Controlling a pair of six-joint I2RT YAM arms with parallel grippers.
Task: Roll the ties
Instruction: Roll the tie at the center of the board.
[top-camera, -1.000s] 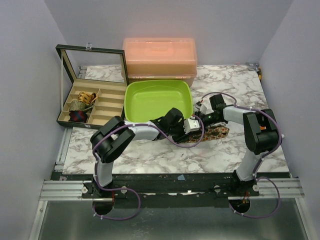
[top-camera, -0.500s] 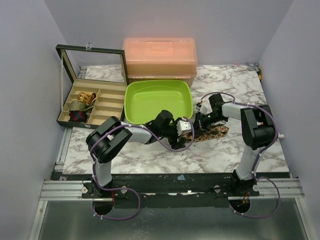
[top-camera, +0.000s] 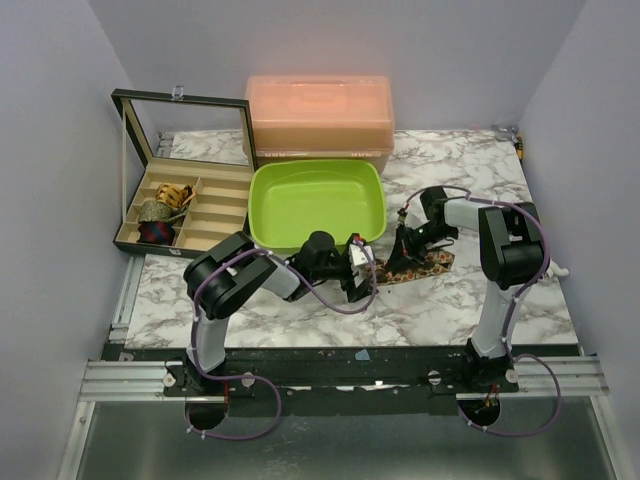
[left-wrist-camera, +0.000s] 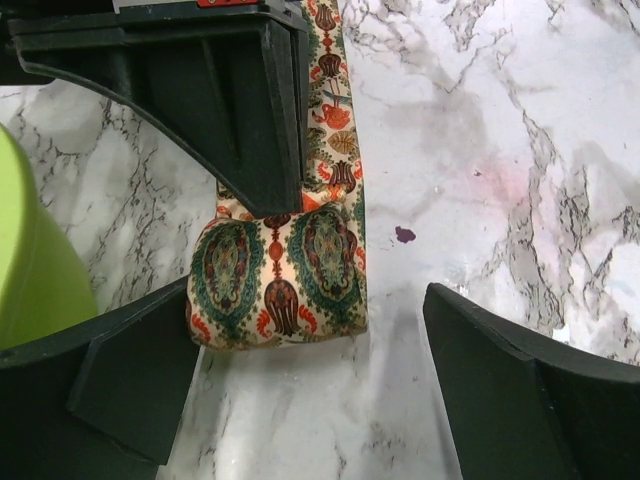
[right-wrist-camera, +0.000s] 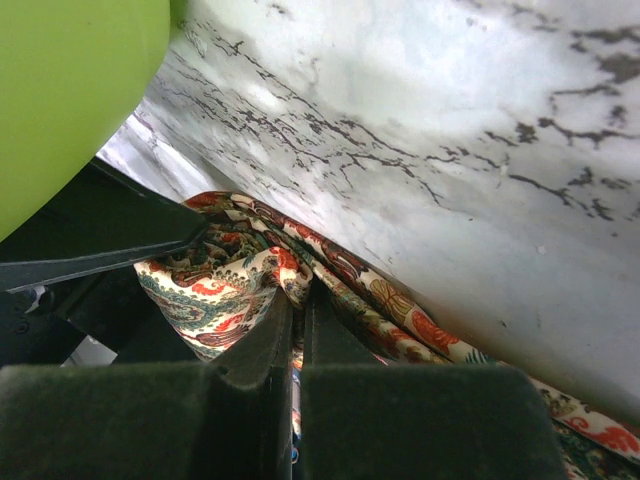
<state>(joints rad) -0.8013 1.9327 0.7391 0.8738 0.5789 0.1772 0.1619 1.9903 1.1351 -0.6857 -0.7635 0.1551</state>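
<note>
Since a second ago my left gripper (top-camera: 361, 272) has opened wide and risen a little, and my right gripper (top-camera: 403, 252) has tipped down onto the fabric. From above, the tie lies flat on the table (top-camera: 300, 310) just right of the tray. One end is by my left gripper and the rest runs rightward under my right wrist. A case (top-camera: 225, 215) holding three rolls stands left of the tray. From up there I cannot tell how either pair of jaws stands. My left wrist camera settles that for one side. My left fingers (left-wrist-camera: 130, 385) are spread wide and hold nothing. The tie's folded end lies on the marble between them, nearer one finger than the other. A black finger of my right gripper presses on the tie just behind that end. The tray's green wall fills the picture's left edge. My right wrist camera shows what the others hide. My right jaws are closed, pinching a raised fold of the tie, and the cloth bunches up beside them. A black part of my left gripper is close by.
</note>
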